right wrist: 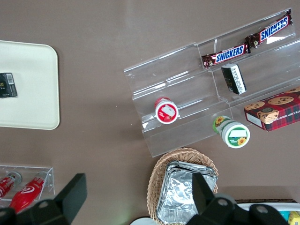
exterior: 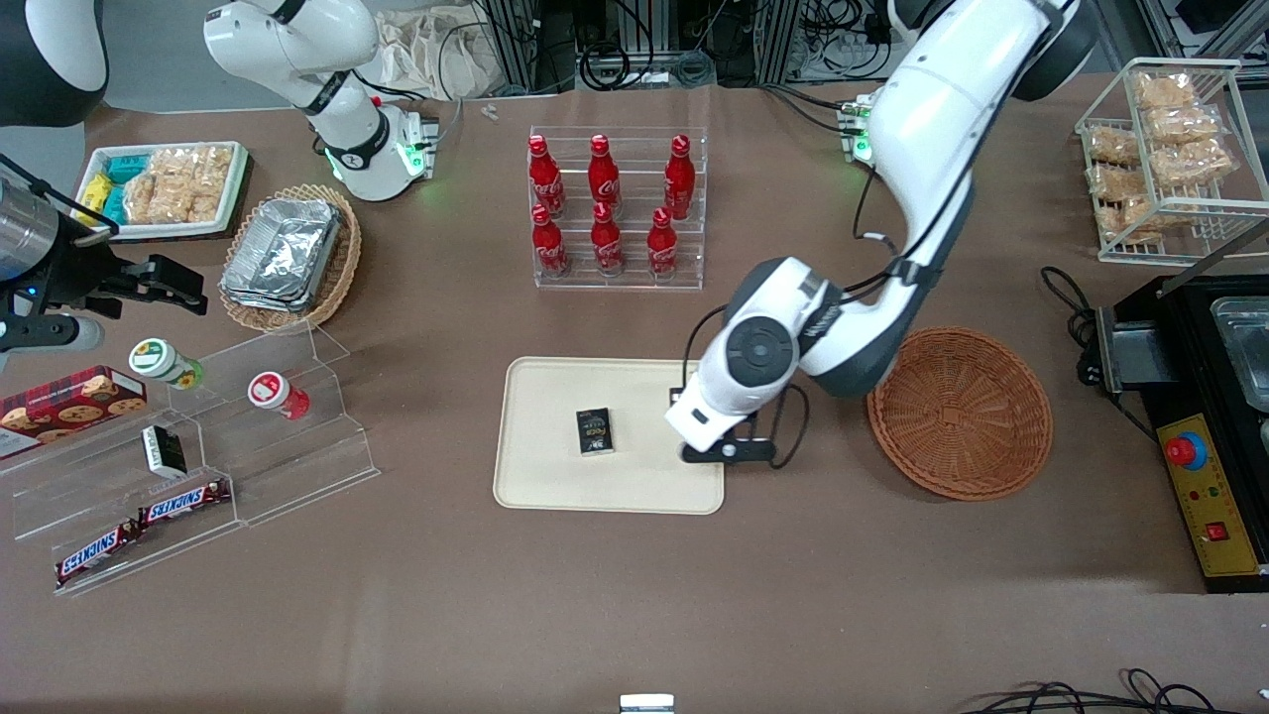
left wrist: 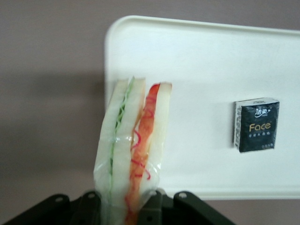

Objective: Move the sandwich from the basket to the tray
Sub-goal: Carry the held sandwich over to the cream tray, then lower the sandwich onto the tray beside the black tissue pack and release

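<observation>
1. Front view: the gripper [exterior: 727, 451] hangs over the tray [exterior: 555, 486] at the edge nearest the basket [exterior: 960, 412]; the basket looks empty; the arm hides the sandwich here; a small dark packet [exterior: 595, 431] lies mid-tray

2. Left wrist view: the jaws are clamped on the sandwich [left wrist: 133, 150], which hangs wrapped in clear film above the tray [left wrist: 201, 56] rim, part of it over bare table; released here, it might tip off the edge or land half on the rim; the film may slip in the grip; the packet [left wrist: 256, 124] lies well apart

3. Right wrist view: the tray [right wrist: 28, 84] corner shows with the packet [right wrist: 7, 85]; a tan basket [right wrist: 185, 187] holds foil containers [right wrist: 185, 197]
</observation>
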